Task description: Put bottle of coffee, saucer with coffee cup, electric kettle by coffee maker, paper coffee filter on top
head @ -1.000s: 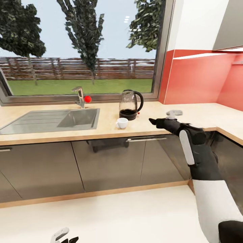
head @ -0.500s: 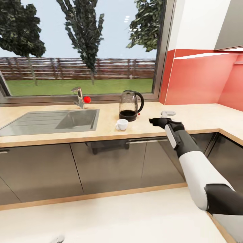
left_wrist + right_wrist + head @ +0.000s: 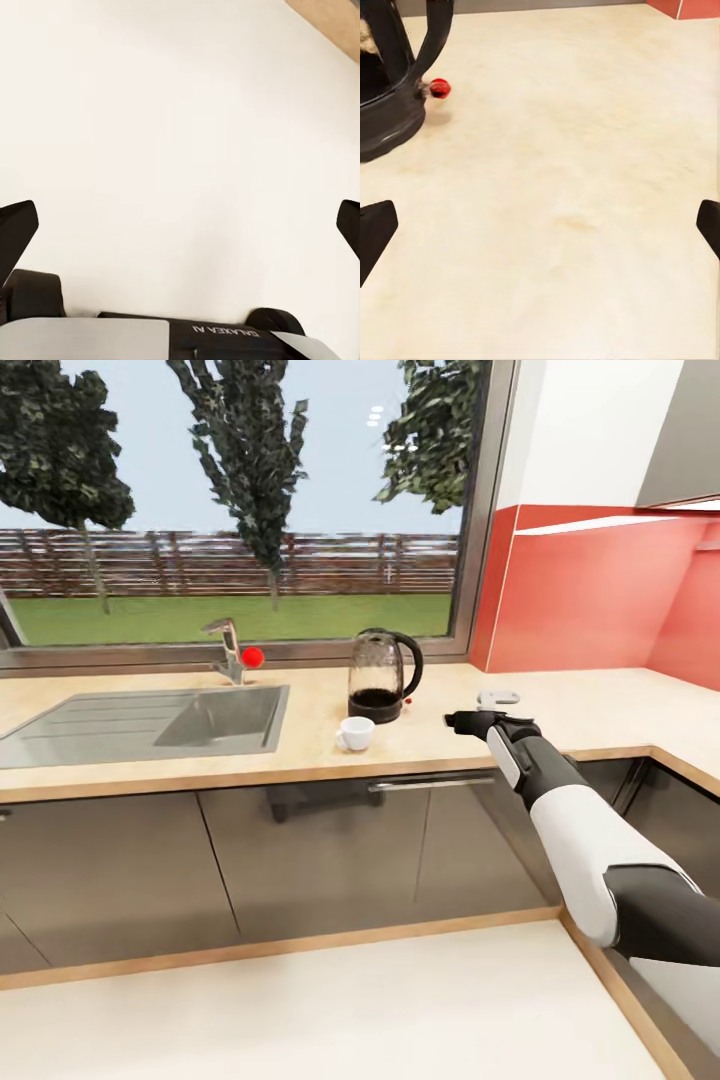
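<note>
On the kitchen countertop (image 3: 600, 710) the electric kettle (image 3: 384, 675) stands by the window, a glass jug with black base, looped handle and a small red switch. The white coffee cup (image 3: 355, 733) sits just in front of it, directly on the worktop. My right gripper (image 3: 458, 721) hovers low over the counter to the right of both, open and holding nothing. The right wrist view has the kettle's base (image 3: 386, 90) off to one side and bare worktop under the right gripper (image 3: 540, 232). My left gripper (image 3: 180, 232) is open over a pale surface.
A steel sink (image 3: 140, 720) with a faucet (image 3: 228, 650) takes the counter's left part. Red backsplash (image 3: 590, 600) closes the right corner, where the worktop turns toward me. Grey cabinet fronts (image 3: 300, 850) run below. A pale floor lies between me and them.
The right forearm has dropped and stretched out, with the gripper staying near the same spot on the counter. The left gripper has left the head view's bottom edge. The camera shifted slightly.
</note>
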Controlling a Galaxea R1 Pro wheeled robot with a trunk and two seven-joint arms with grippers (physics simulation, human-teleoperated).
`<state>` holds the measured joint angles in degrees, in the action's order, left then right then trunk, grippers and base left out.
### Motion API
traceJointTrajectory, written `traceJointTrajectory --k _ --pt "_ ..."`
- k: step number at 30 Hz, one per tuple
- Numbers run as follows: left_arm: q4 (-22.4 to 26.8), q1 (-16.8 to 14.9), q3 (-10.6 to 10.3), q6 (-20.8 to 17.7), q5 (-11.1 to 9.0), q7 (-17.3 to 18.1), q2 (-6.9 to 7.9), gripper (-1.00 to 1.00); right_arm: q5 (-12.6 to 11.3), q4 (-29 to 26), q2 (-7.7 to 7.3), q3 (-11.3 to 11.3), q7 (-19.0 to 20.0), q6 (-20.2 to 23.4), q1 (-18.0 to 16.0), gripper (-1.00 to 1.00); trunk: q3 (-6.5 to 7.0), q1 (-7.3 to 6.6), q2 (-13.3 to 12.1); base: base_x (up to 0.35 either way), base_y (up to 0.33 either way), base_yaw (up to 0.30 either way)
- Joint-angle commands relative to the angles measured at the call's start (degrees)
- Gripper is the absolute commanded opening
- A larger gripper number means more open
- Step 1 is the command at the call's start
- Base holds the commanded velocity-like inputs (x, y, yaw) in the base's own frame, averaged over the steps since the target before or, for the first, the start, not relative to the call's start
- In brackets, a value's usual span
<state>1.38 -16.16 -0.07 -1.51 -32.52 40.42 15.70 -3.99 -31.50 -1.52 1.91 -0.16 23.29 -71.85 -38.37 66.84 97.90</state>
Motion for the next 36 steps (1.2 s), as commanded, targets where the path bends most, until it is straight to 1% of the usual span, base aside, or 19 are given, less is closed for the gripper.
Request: traceJointTrajectory --k 1,11,16,21,26,36 --pt "0.0 0.0 0.0 -0.2 -0.3 0.2 0.02 1.00 -0.4 0.0 -0.06 0.2 0.0 0.3 0.0 1.00 -0.05 0.01 0.0 0.162 -0.096 0.000" --pt "0.0 0.1 0.0 -0.2 -0.4 0.2 0.04 1.00 -0.5 0.0 0.65 0.6 0.1 0.3 0.0 1.00 -0.05 0.01 0.0 0.148 0.014 0.000" --pt "0.0 0.1 0.0 -0.2 -0.4 0.2 0.04 1.00 -0.5 0.0 1.47 0.6 0.1 0.2 0.0 1.00 -0.05 0.01 0.0 0.123 0.052 0.000" --pt "0.0 0.1 0.0 -0.2 -0.4 0.1 0.04 1.00 -0.5 -0.1 1.58 0.6 0.1 -0.2 0.0 1.00 -0.05 0.01 0.0 0.143 0.006 0.000" --pt "0.0 0.1 0.0 -0.3 -0.4 0.2 0.04 1.00 -0.4 0.0 1.60 0.6 0.1 -1.9 0.0 1.00 -0.05 0.01 0.0 0.096 0.001 0.000" --pt "0.0 0.1 0.0 -0.3 -0.4 0.2 0.04 1.00 -0.4 0.1 1.61 0.6 0.0 -2.2 0.0 1.00 -0.05 0.01 0.0 0.080 0.000 0.000"
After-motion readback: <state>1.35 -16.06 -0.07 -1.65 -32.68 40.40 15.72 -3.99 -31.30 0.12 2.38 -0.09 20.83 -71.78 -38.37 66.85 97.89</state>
